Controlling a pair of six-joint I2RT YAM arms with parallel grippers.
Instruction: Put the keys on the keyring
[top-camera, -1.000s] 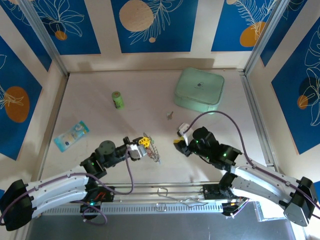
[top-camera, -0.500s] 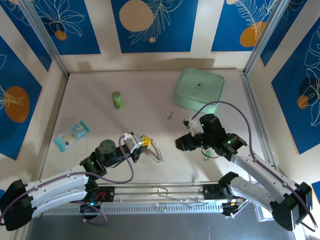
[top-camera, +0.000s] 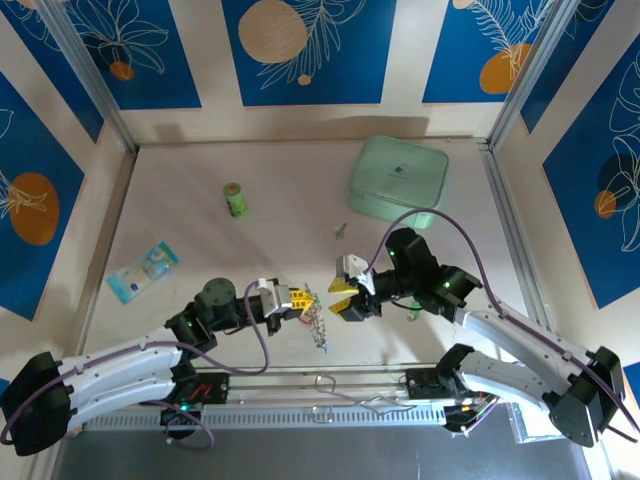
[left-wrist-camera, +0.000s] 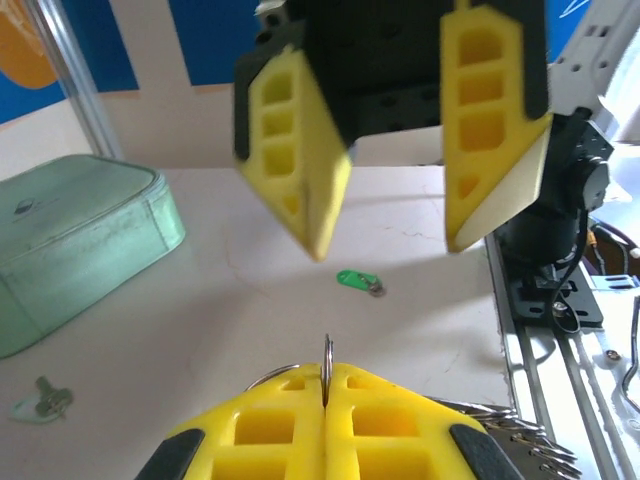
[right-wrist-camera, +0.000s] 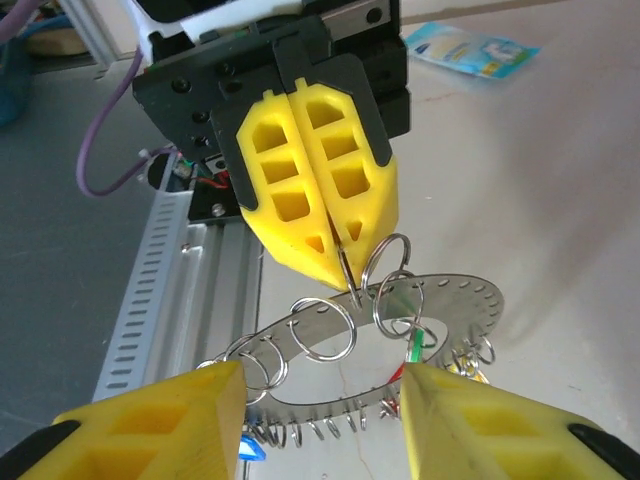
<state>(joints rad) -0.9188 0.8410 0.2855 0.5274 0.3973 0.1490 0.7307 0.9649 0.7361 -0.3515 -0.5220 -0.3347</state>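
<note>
We see the left gripper (right-wrist-camera: 343, 268) clamped fully together, its yellow tips pinching a thin wire loop on the keyring (right-wrist-camera: 450, 296), which hangs from it between the two arms; whether its lower edge touches the table (top-camera: 180, 220) we cannot tell. The keyring reads as a flat silvery band pierced with holes, with several small split rings threaded along it. Bits of green, red and blue tag show under it, though we cannot tell how many keys hang there. The right gripper (left-wrist-camera: 390, 247) faces the left one, close, with its jaws spread wide and nothing between them. From its own wrist camera its two yellow fingers (right-wrist-camera: 150, 425) stand to either side of the band without touching it. A green-tagged key (left-wrist-camera: 357, 281) lies loose on the table beside the right arm, and a pale-tagged key (left-wrist-camera: 36, 403) lies nearer the mint-green box (top-camera: 398, 178). A green bottle (top-camera: 235, 200) and a blue packet (top-camera: 143, 270) lie well apart to the left
</note>
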